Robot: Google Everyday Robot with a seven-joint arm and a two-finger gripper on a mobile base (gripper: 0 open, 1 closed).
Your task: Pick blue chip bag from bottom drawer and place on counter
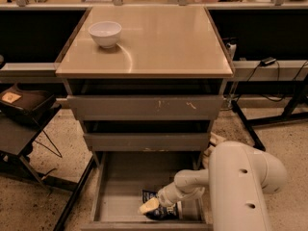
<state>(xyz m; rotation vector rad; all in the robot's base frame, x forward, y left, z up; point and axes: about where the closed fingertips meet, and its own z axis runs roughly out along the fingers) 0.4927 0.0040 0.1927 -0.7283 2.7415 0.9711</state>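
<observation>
The blue chip bag [163,211] lies on the floor of the open bottom drawer [120,186], near its front right. It is dark with white lettering and partly hidden by my arm. My gripper [150,206] reaches down into the drawer from the right and sits over the bag's left end, touching or nearly touching it. The tan counter [159,42] tops the cabinet above.
A white bowl [105,33] stands on the counter's back left. Two narrower grey drawers [144,107] are above the bottom one, partly pulled out. A dark side table [24,109] stands at the left. Cables and black legs [250,124] are at the right.
</observation>
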